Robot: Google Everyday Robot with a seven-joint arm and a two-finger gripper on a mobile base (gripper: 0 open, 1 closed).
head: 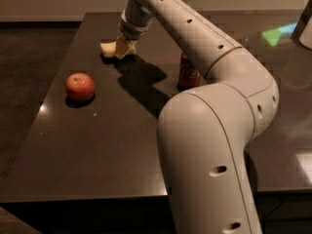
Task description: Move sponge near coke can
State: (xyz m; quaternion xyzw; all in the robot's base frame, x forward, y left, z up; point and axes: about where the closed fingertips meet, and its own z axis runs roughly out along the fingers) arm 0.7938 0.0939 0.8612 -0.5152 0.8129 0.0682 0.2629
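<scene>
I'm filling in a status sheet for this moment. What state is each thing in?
sponge: at the far side of the table, against the gripper.
gripper: down at the sponge's right end.
coke can: upright, partly hidden by the arm, apart from the sponge.
apple: resting alone on the table's left part.
</scene>
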